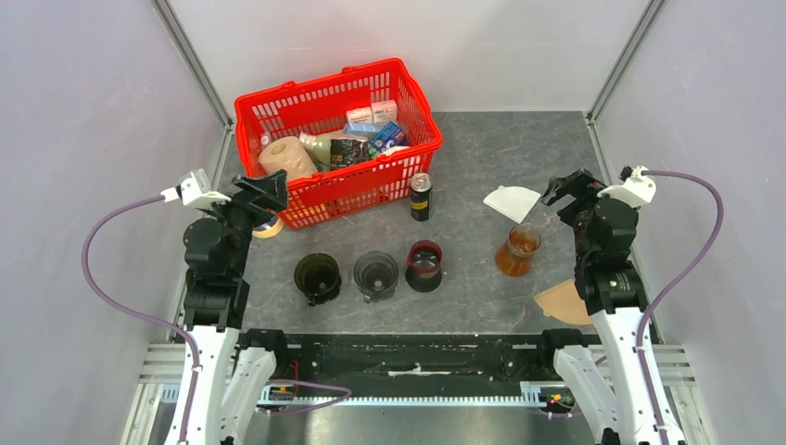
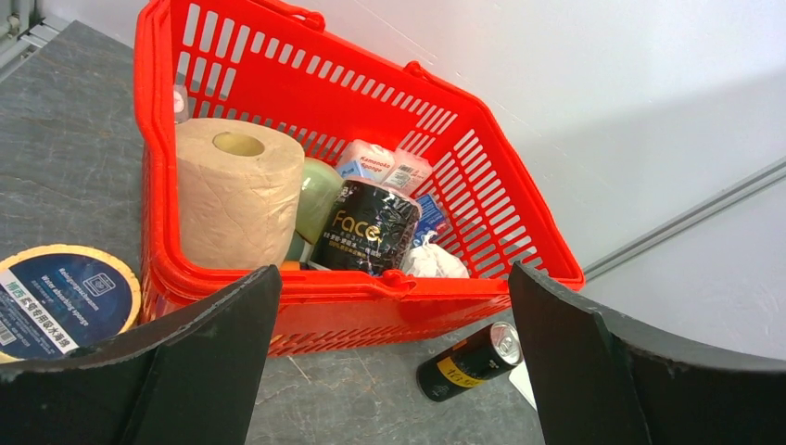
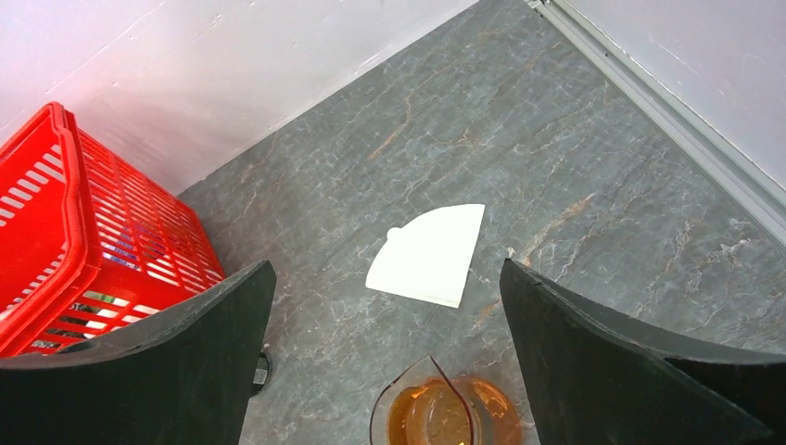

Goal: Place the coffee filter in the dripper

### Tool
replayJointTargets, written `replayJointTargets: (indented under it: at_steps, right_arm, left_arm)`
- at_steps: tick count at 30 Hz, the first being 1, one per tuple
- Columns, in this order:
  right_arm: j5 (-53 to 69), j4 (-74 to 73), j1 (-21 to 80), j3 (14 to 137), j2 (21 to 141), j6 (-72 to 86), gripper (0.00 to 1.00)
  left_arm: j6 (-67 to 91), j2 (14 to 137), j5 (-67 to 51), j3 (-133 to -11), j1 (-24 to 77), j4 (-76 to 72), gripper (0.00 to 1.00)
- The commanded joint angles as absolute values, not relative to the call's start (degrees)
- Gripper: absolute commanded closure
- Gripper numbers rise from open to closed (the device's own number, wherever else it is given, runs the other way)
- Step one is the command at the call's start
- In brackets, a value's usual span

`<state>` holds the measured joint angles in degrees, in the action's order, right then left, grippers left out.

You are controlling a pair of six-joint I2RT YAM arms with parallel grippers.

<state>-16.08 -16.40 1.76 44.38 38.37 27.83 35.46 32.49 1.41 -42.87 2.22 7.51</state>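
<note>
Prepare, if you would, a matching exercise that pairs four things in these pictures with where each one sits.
Things:
1. white paper coffee filter
2. black metal drink can
3. beige toilet paper roll
4. brown paper coffee filter

Places:
A. inside the red plastic basket
B. standing on the grey stone-look table, just outside the basket's near right corner
C. lying flat, just beyond the glass cup of amber liquid
D. at the table's near right edge, partly under the right arm

Pairs: 1-C, 2-B, 3-A, 4-D
</note>
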Motion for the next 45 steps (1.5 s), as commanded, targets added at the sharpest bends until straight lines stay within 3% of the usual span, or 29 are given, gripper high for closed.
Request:
replayJointTargets:
  at_steps: [1, 6, 12, 21, 27, 33, 45]
  right_arm:
    - [-13.61, -13.19, 1.76, 43.51, 36.68, 28.08, 0.01]
    - [-6.02, -14.32, 1.76, 44.40, 37.43, 28.18, 0.01]
    - [3.43, -25.29, 1.76, 54.13, 42.28, 27.86, 0.01]
    - [34.64, -29.71, 2.21, 62.26, 49.94, 26.22, 0.01]
    - [33.76, -30.74, 5.38, 62.75, 53.01, 23.04, 0.01]
    - [33.09, -26.78, 5.70, 59.28, 54.56, 22.13, 0.01]
    - [27.62, -24.26, 5.67, 54.30, 55.27, 23.46, 0.01]
  left_arm:
    - [33.49, 32.38, 1.67, -44.08, 1.93, 5.62, 0.00]
    - [33.31, 32.63, 0.35, -43.15, 1.93, 4.64, 0.00]
    - [32.16, 32.82, -3.92, -40.93, 1.93, 2.19, 0.00]
    - [31.33, 35.96, -1.87, -41.66, 1.93, 4.40, 0.00]
    - [41.91, 36.81, -0.23, -42.34, 1.93, 6.41, 0.00]
    - [47.64, 41.09, -7.25, -47.80, 4.50, 13.14, 0.03]
    - [38.28, 45.84, -2.61, -51.53, 35.41, 41.31, 0.07]
